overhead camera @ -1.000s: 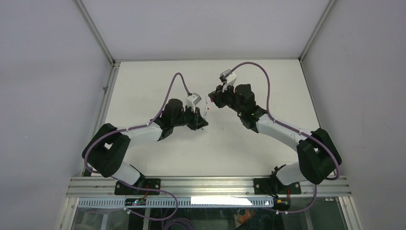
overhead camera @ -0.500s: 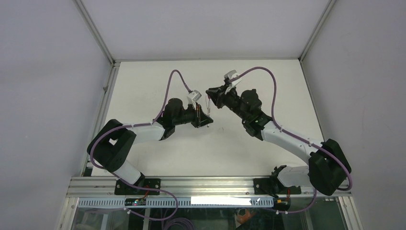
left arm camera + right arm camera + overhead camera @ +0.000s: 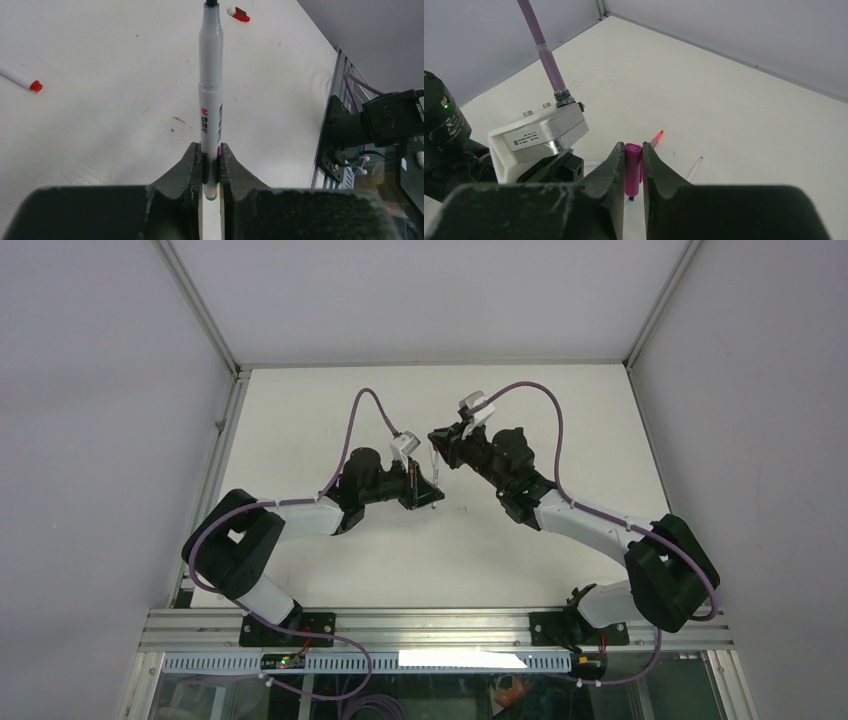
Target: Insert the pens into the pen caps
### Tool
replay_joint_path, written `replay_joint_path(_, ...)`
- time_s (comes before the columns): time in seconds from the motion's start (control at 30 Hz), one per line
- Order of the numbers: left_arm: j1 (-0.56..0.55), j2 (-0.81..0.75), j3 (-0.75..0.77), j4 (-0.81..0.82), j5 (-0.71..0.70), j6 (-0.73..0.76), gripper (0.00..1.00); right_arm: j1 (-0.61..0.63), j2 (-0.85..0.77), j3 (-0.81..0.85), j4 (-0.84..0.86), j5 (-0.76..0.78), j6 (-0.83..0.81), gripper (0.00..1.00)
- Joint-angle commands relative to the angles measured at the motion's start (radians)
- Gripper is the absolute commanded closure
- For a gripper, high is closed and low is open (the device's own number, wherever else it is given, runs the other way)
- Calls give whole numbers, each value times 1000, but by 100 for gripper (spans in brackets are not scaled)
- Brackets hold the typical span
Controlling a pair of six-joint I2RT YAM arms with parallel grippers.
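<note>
My left gripper point(image 3: 210, 150) is shut on a white pen point(image 3: 210, 100) and holds it upright by its lower end, dark tip pointing away. My right gripper point(image 3: 632, 147) is shut on a magenta cap point(image 3: 632, 167). The pen's dark tip point(image 3: 631, 198) shows right at the cap's open end. In the top view the left gripper point(image 3: 432, 492) and the right gripper point(image 3: 438, 444) face each other above mid-table, with the pen point(image 3: 434, 468) between them. A pen with a red tip point(image 3: 656, 138) and a pen with a dark tip point(image 3: 694, 169) lie on the table.
A red cap point(image 3: 238, 14) lies far out on the table point(image 3: 100, 125), and a white pen with a red end point(image 3: 20, 77) lies at the left. The left arm's wrist camera housing point(image 3: 539, 137) sits close beside the right fingers. Grey walls enclose the table.
My right gripper has risen a little, and the magenta cap is now at the pen's tip. The left arm has shifted only slightly.
</note>
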Motion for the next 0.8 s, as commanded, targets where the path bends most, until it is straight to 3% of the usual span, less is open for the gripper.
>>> replay_joint_path(0.0, -12, -42, -6, 62, 4, 38, 100, 4, 2, 35, 69, 3, -16, 100)
replay_joint_path(0.77, -10, -93, -17, 0, -106, 104, 100, 4, -7, -19, 42, -47, 54, 100)
